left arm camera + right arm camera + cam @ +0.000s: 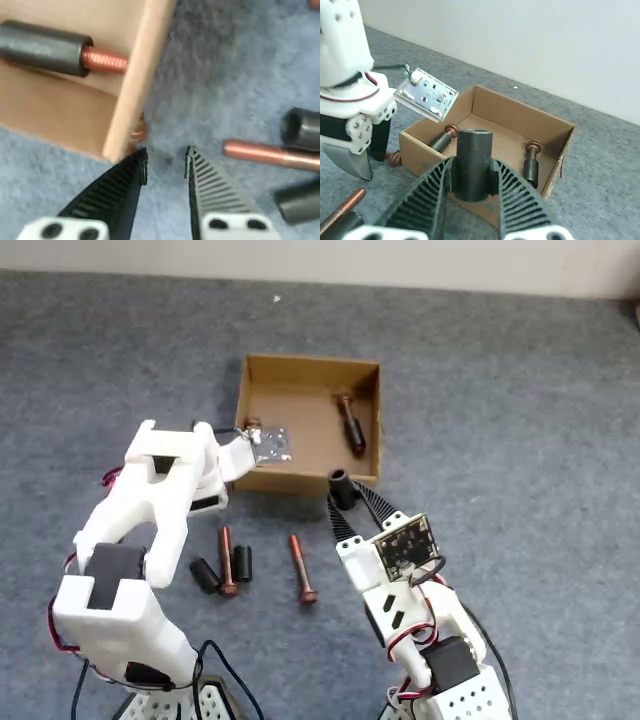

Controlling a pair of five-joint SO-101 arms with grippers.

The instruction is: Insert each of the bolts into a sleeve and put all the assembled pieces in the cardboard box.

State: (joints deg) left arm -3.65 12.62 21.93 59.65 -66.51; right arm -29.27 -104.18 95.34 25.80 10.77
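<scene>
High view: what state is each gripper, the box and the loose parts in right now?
left gripper: open, empty.
right gripper: shut on a sleeve held upright, no bolt in it.
cardboard box: open-topped, two assembled pieces lying inside.
loose bolts: two, lying on the carpet, unsleeved.
loose sleeves: two, lying beside them, empty.
third bolt: end showing by the box corner, rest hidden.

Soft, even light falls from above on the grey carpet (pixel 540 400), and the left arm (pixel 150 500) casts only a faint shadow. In the right wrist view the white wall (pixel 545 45) is bright, the circuit board (pixel 426 93) glints, and the cardboard box (pixel 559 150) is darker inside. The bolt (pixel 105 60) gleams in the left wrist view.
</scene>
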